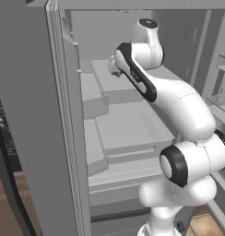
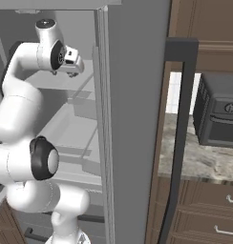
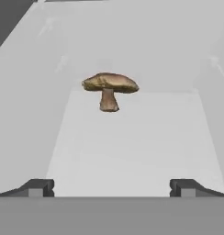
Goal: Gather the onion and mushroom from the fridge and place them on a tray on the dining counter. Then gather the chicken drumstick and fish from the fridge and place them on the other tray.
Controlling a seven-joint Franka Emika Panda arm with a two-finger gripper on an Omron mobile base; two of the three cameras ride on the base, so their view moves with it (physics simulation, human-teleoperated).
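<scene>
Gripper (image 3: 111, 188) stands fully spread and empty inside the fridge (image 1: 63, 138). Beyond it, the mushroom (image 3: 109, 90) sits upright on a pale shelf (image 3: 132, 142), well apart. Step in hand: approach. Next: advance, straddle the stem, close.

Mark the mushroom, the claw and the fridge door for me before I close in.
mushroom (image 3: 110, 84): hand view, on its brown cap.
claw (image 3: 112, 187): hand view, midway between the two dark tips, jaws wide apart.
fridge door (image 2: 132, 119): right base view, on the open door's grey face.
</scene>
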